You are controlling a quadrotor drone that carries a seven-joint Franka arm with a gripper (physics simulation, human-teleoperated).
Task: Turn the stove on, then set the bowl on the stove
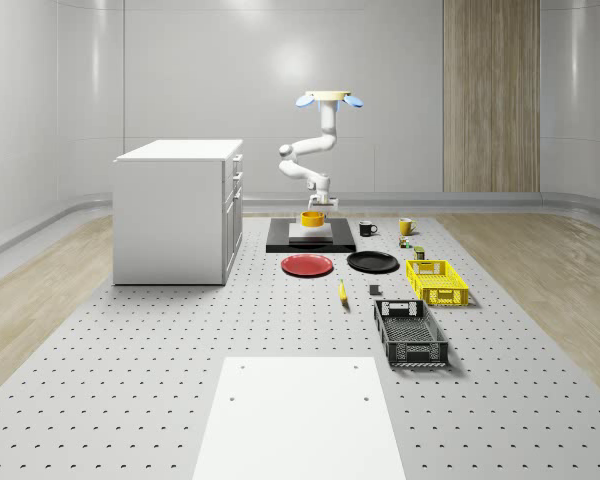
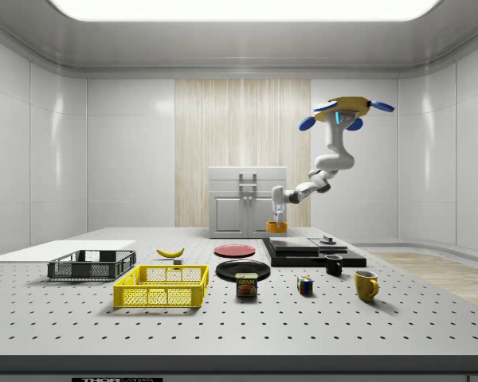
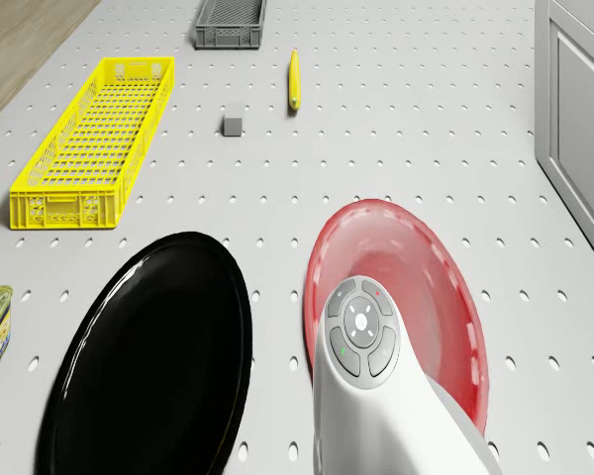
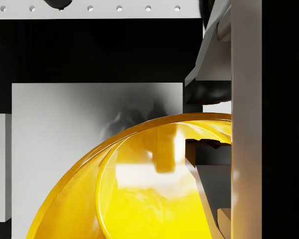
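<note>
Pale-walled simulated room, with a long perforated worktop [image 1: 130,400] running toward a back wall with a wooden panel.

At the far end, the claw [image 4: 209,122] pointing down at the yellow bowl [image 4: 139,199]. Straddles the bowl's rim in the wrist view, one dark pad [image 4: 209,92] outside the wall and the other just inside. Parted only narrowly, with a sliver of light between outer pad and rim, but judged clamped on the rim, holding the bowl up. Nothing else touched.

Bowl upright over the silver plate [image 4: 65,149] of the black stove [image 1: 280,245], which suits the task's second half. Held in the air above the plate, not yet set down. Rim grip probably chosen because a bowl this wide offers no other hold for two fingers. No reading of the stove's switch possible from these views.

Above, the white arm [image 3: 376,416] folded in an S from claw up to the drone [image 1: 330,98]. Hovers high over the stove's far side, keeping rotors well clear of everything below.

Further out, near the stove: red plate [image 3: 445,297] and black plate [image 3: 148,346] side by side. Beyond them a yellow basket [image 3: 89,148], a banana [image 3: 294,79] and a dark crate [image 3: 231,22]. White cabinet [image 1: 175,210] beside the stove on the whole-scene view's left. Two mugs [image 2: 365,285] on the stove's other side.
</note>
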